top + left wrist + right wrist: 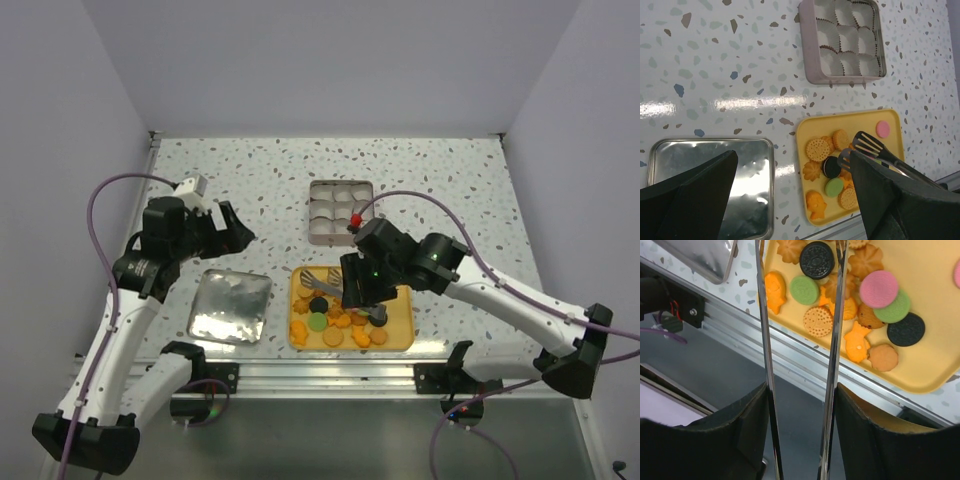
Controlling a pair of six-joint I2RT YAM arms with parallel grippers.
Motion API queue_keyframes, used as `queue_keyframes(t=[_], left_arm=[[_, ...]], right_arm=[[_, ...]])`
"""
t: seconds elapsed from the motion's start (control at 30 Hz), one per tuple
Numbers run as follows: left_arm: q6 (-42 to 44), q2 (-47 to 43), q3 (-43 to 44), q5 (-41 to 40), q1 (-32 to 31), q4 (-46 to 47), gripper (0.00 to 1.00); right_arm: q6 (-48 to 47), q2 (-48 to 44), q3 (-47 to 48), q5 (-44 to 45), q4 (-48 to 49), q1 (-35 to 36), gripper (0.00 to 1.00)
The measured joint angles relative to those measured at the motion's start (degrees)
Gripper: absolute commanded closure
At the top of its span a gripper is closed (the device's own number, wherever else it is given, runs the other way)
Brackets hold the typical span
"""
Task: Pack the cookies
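Many round and flower-shaped cookies [818, 321] beneath slim steel tongs [867, 144]

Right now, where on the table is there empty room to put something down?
The speckled table is bare along the far edge behind the paper-cup box, and between that box and the silver tin. The yellow tray is crowded with cookies, with tongs over them.
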Motion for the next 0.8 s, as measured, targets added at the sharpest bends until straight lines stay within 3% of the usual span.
queue_keyframes(t=[0.23,0.8], left_arm=[[0.0,-1.4,0.0,-0.3,0.0,-1.4,0.00],[0.0,-2.9,0.0,-0.8,0.0,-3.5,0.00]], right_arm=[[0.7,6.1,0.0,0.2,3.4,3.5,0.46],[0.7,8.6,0.3,0.9,6.8,3.5,0.47]])
